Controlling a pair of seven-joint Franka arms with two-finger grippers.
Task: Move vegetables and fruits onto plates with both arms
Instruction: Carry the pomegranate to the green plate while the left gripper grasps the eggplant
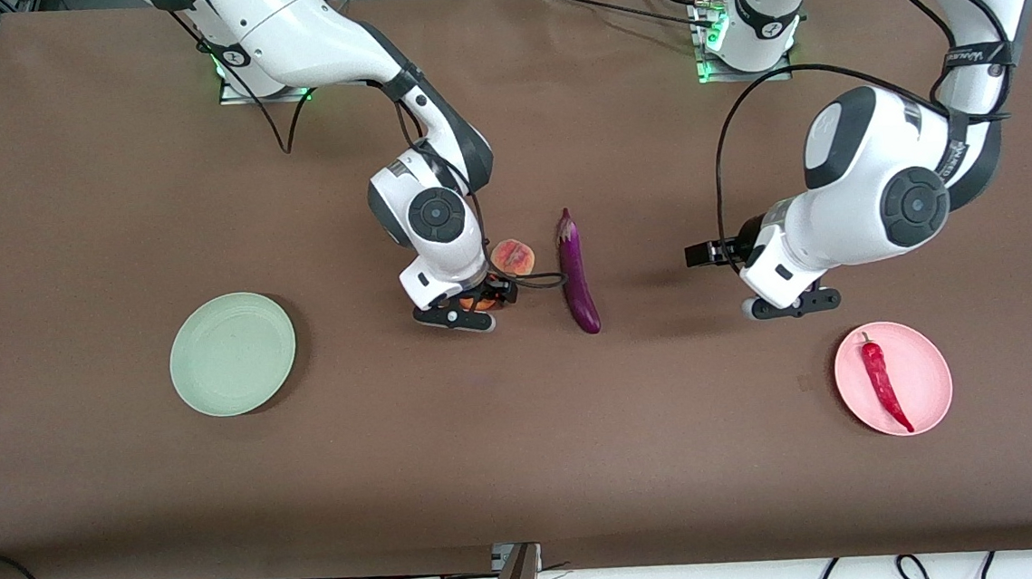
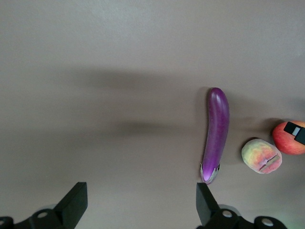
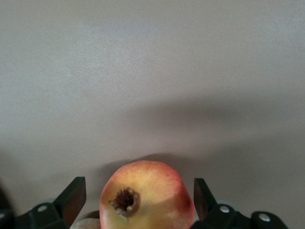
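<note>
The red-yellow pomegranate-like fruit (image 3: 145, 198) sits on the table between the open fingers of my right gripper (image 3: 138, 196), with a gap on each side. In the front view that gripper (image 1: 468, 311) covers most of the fruit (image 1: 483, 303). The peach (image 1: 514, 256) lies beside it, farther from the front camera. The purple eggplant (image 1: 576, 272) lies toward the left arm's end from them and also shows in the left wrist view (image 2: 217, 133). The red chili (image 1: 886, 382) lies on the pink plate (image 1: 929, 356). My left gripper (image 1: 788, 305) hangs open and empty (image 2: 140, 200) over bare table between the eggplant and the pink plate.
The mint green plate (image 1: 232, 353) lies empty toward the right arm's end of the table. The brown table (image 1: 527, 452) runs wide on the front camera's side of all the objects. The left wrist view also shows the peach (image 2: 261, 156) and the pomegranate (image 2: 286, 140).
</note>
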